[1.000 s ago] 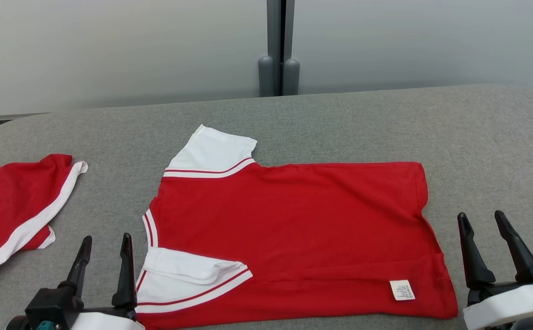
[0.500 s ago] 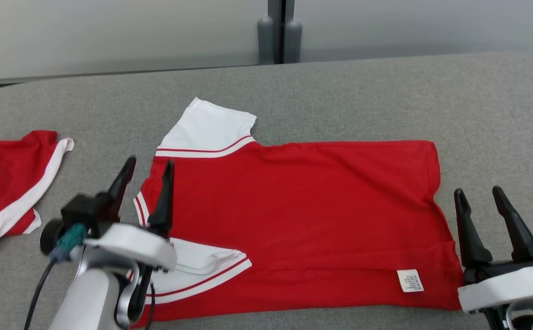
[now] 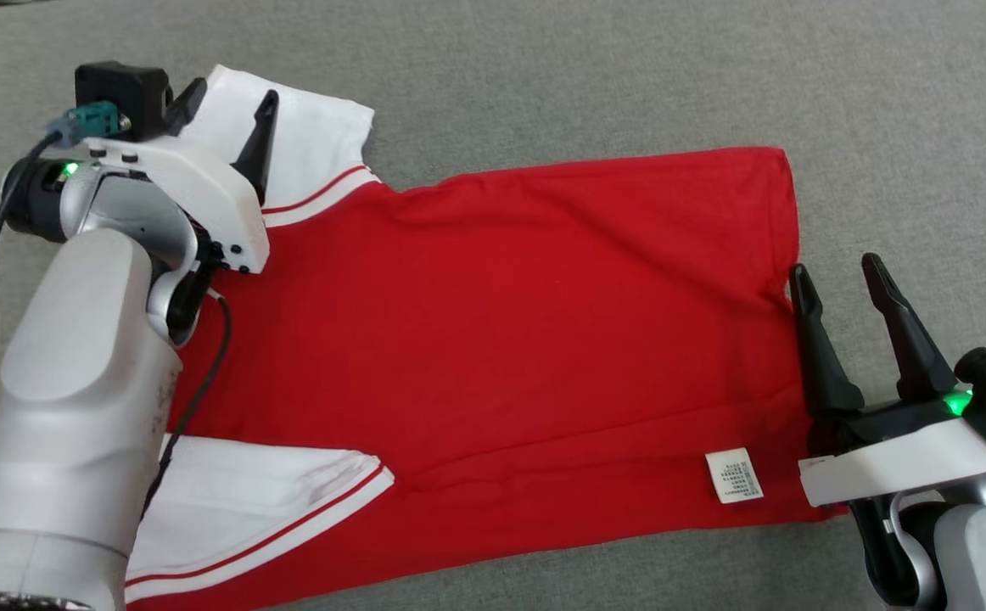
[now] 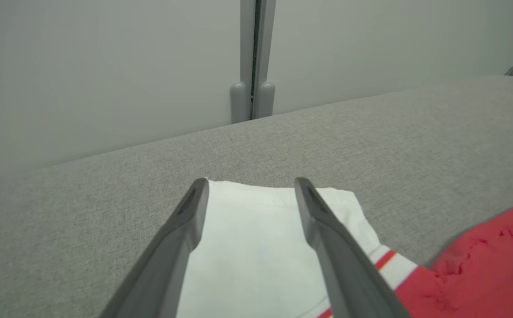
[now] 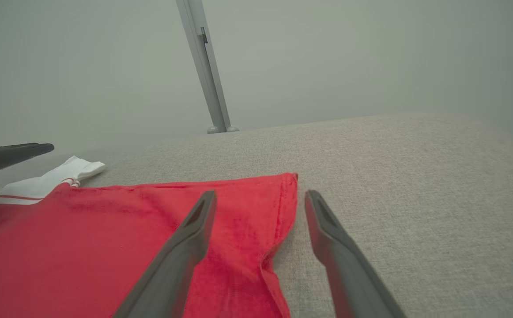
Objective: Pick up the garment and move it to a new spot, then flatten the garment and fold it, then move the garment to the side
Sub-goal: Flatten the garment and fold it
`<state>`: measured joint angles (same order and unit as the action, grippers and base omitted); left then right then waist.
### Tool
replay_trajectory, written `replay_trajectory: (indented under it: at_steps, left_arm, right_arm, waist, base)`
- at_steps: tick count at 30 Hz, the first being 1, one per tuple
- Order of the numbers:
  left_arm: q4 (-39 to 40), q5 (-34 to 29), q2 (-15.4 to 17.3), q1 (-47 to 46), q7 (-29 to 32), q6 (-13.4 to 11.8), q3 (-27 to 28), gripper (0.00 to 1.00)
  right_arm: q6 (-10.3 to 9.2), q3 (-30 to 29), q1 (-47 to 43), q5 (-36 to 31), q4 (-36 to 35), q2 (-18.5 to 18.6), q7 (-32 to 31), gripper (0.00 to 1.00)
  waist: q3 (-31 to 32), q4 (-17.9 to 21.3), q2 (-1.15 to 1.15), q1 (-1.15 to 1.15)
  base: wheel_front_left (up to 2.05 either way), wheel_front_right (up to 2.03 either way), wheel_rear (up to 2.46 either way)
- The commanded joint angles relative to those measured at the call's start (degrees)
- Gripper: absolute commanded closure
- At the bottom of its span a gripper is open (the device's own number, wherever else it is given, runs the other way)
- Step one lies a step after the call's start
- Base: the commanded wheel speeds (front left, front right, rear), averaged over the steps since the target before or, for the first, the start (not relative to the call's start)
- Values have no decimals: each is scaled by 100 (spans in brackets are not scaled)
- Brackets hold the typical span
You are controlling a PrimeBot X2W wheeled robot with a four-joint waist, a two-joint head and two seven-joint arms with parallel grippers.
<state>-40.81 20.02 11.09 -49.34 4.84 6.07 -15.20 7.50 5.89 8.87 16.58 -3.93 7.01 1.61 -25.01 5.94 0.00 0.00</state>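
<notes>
The left claw hangs with its two dark fingers spread wide and nothing between them, over the white sleeve at the far corner of the garment's collar end. In the left wrist view the fingers straddle that sleeve's cuff, but I cannot tell whether their tips touch the cloth. The right claw is also spread and empty at the garment's other end. It straddles the hem, with one finger over red cloth and the other over bare grey surface just beyond it. The garment is a red shirt with white sleeves. It lies flat and face down across the middle of the surface, collar end to the robot's left and hem to its right. With a claw at each end of the far edge, the likely aim is to pinch both ends together, either to tug the cloth smooth or to carry that edge over in a fold; open jaws suit a grasp not yet made. The near sleeve lies turned in over the garment's body, which may need straightening. The pale left forearm hides the collar and shoulder, and the near sleeve runs out of sight behind it. The print on the small white label near the hem is too small to read.
</notes>
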Motion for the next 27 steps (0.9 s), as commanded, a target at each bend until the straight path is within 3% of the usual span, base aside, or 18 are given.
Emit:
replay_trajectory:
  at_steps: [1,7,8,10,21,27]
  left_arm:
    - [-281,0,65,-225,42,38,-29,0]
    - [-1493,-31,146,-779,417,40,-177,0]
    - [-1660,-12,121,-800,483,27,-185,7]
    - [-1930,-58,88,-881,620,1,-257,100]
    - [-2195,-115,-184,-1286,-114,52,-454,100]
    - [-2190,-67,-474,-1427,-515,100,-606,100]
  right_arm:
    - [-2,23,100,45,61,0,78,0]
    - [-2,81,212,101,297,-27,177,0]
    - [-2,56,214,108,339,-9,182,0]
    - [-2,-44,228,155,400,15,189,0]
    - [-2,-579,717,402,878,364,-27,0]
    - [-2,-405,1458,631,1411,724,-263,0]
  waist:
    - [-338,319,0,0]
    - [-480,436,0,0]
    - [-480,436,0,0]
    - [-476,413,0,0]
    - [-338,70,0,0]
    - [-473,-388,0,0]
  base:
    - [0,0,0]
    - [0,0,0]
    - [0,0,0]
    - [0,0,0]
    - [0,0,0]
    - [0,0,0]
